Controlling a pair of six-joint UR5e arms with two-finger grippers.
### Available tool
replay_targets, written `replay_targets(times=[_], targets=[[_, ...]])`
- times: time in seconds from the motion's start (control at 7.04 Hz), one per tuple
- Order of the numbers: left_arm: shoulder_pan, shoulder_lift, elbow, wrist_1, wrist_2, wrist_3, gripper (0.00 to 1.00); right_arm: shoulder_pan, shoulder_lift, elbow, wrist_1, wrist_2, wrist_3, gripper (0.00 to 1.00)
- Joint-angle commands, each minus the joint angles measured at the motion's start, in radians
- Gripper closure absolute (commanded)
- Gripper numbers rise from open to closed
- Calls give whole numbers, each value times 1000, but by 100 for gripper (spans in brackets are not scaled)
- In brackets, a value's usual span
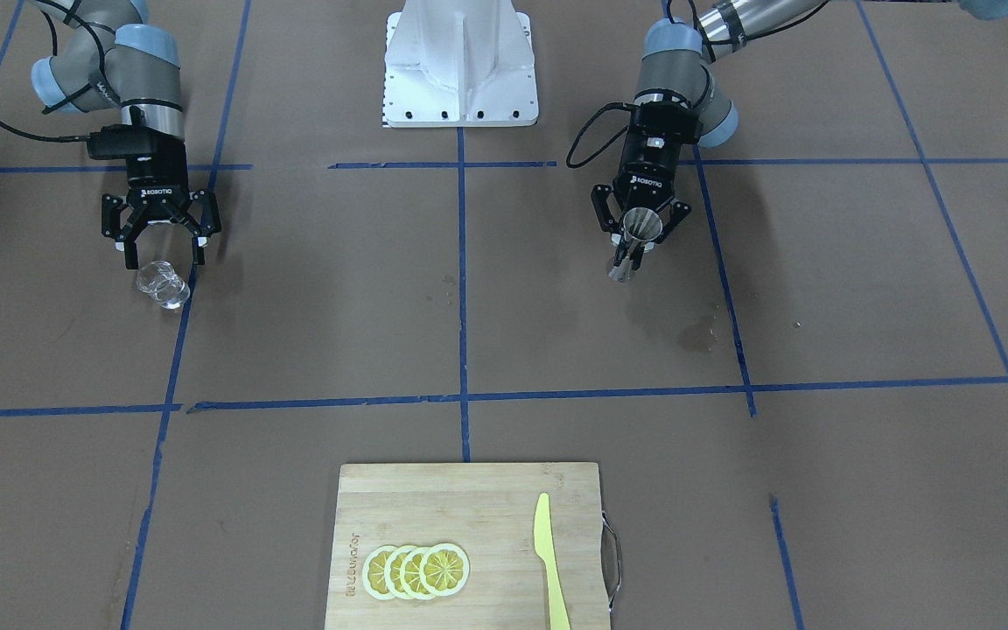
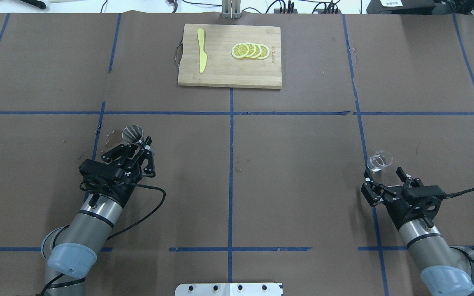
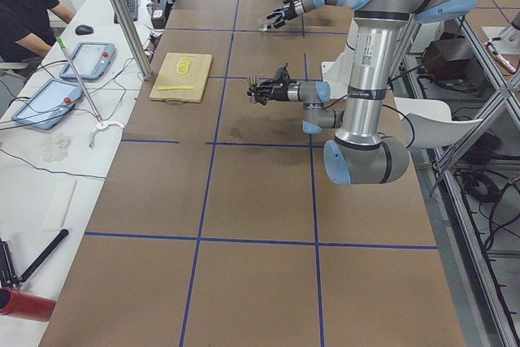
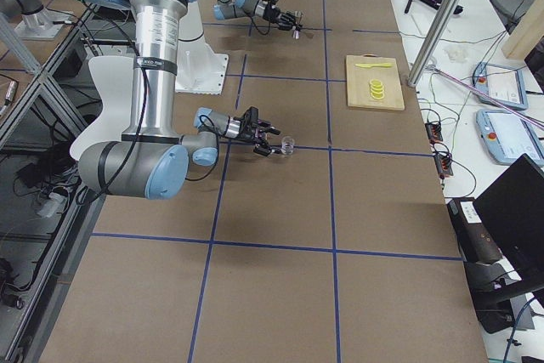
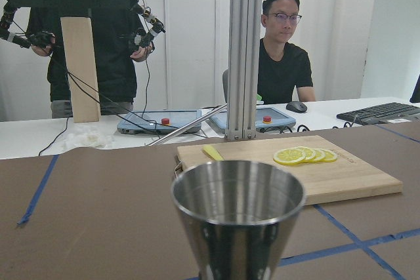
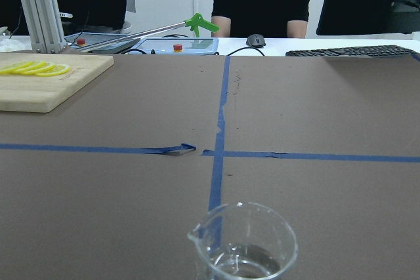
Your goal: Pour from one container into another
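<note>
- Your brown paper-covered table (image 2: 294,172) carries a grid of blue tape lines (image 2: 231,164).
- Your long white desk (image 3: 32,201) runs just beside it, with a silvery aluminium post (image 5: 244,50) between them.
- A plain white wall (image 5: 367,24) stands behind you.

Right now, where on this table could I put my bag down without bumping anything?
One wide bare stretch is the middle, between the left gripper holding the steel jigger and the open right gripper by the glass cup, from the cutting board to the base plate. Both far corners beside the board are bare too. Crowded: around each gripper.
</note>
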Motion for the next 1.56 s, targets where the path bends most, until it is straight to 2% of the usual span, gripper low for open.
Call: replay_targets(times=[0.0,0.71,1.14,1.28,1.42], targets=[[-1,0,0,-2,0,-1,100,29,36,-47,0,5,-1,5],[-1,0,-5,-3,0,-1,100,34,43,-68,0,8,-6,6],[-3,0,-5,-3,0,-1,100,32,59,-82,-2,11,-6,12],[-3,0,-5,-3,0,-1,100,34,59,-82,0,20,-6,29],[-3,0,-5,-3,0,-1,100,37,57,-82,0,32,-8,54]])
